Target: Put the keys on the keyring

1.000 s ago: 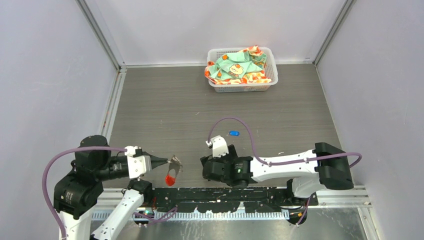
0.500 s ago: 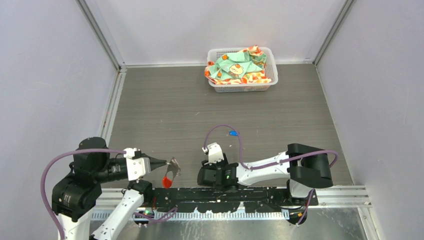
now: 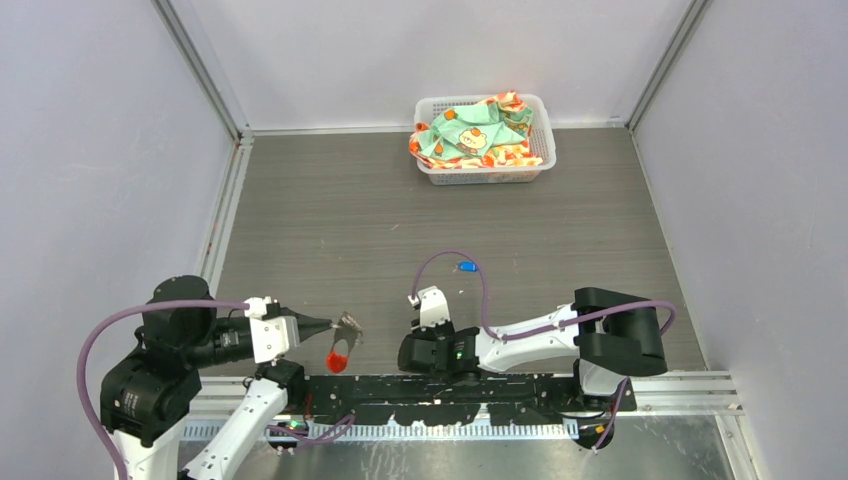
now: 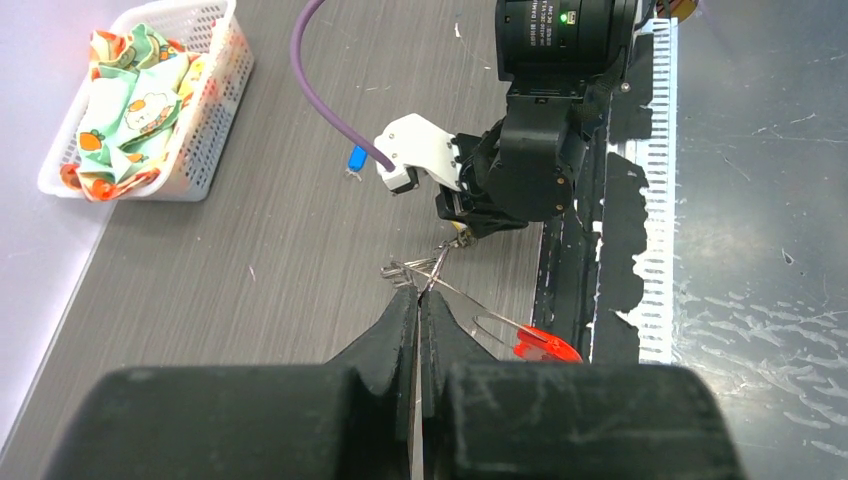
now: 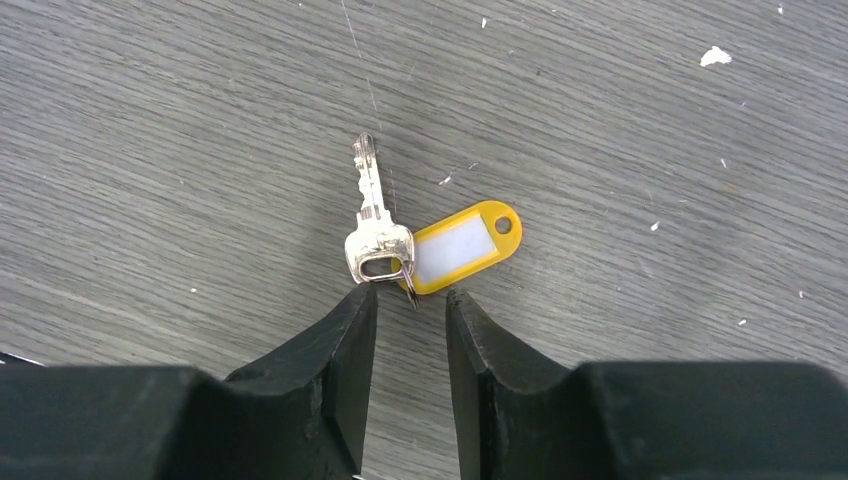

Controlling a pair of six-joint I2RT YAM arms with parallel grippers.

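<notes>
My left gripper (image 3: 336, 323) is shut on the thin metal keyring (image 4: 432, 268) and holds it above the table's near edge. The ring's red tag (image 4: 545, 346) hangs below it. In the right wrist view, a silver key (image 5: 373, 228) with a yellow tag (image 5: 462, 244) lies flat on the table. My right gripper (image 5: 411, 297) points down at it with a narrow gap between the jaws. The key's small ring sits just at the fingertips, not gripped. The key with a blue tag (image 3: 466, 267) lies on the table farther back, beside the right arm's purple cable.
A white basket (image 3: 487, 176) holding a patterned cloth (image 3: 470, 132) stands at the back of the table. A black rail (image 3: 480, 388) runs along the near edge, close on the near side of both grippers. Grey walls enclose the left, right and back sides.
The right gripper's jaws have narrowed from wide open to a small gap. The right arm has shifted slightly left and lower over the yellow-tagged key. The left arm holds still.
</notes>
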